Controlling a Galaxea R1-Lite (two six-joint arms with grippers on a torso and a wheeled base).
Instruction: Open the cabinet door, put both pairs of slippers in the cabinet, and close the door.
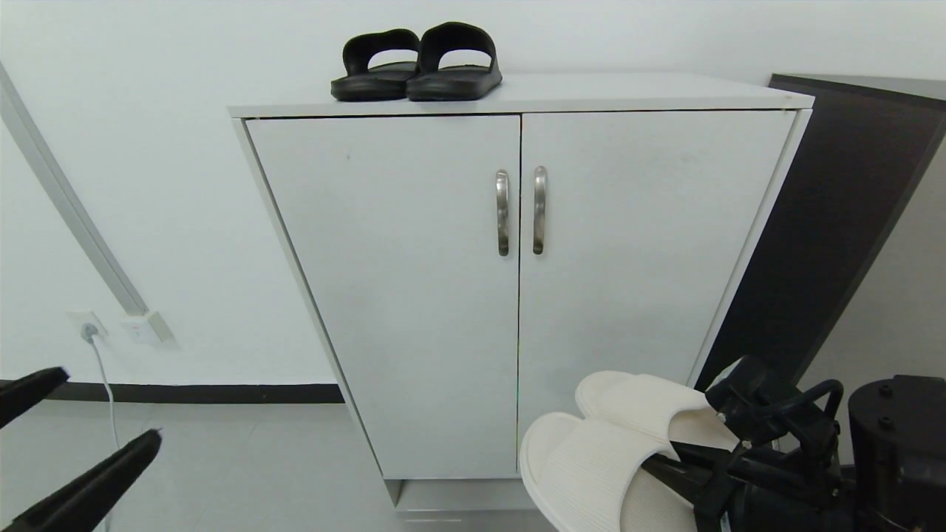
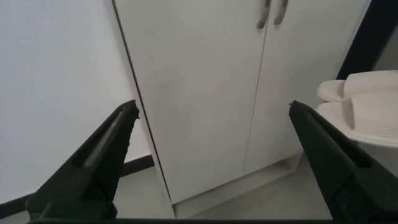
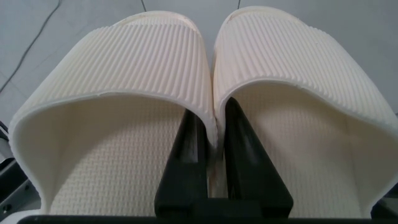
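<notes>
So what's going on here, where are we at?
The right gripper holds the white slippers together, its fingers pinched on their inner sides, low in front of the cabinet. Both doors are shut. The black slippers sit on the cabinet's top. The left gripper hangs open and empty to the left.

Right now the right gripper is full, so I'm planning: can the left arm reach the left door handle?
Probably yes. The left gripper is open and empty, low and to the left of the cabinet. Nothing stands between it and the handle, though it would have to rise.
</notes>
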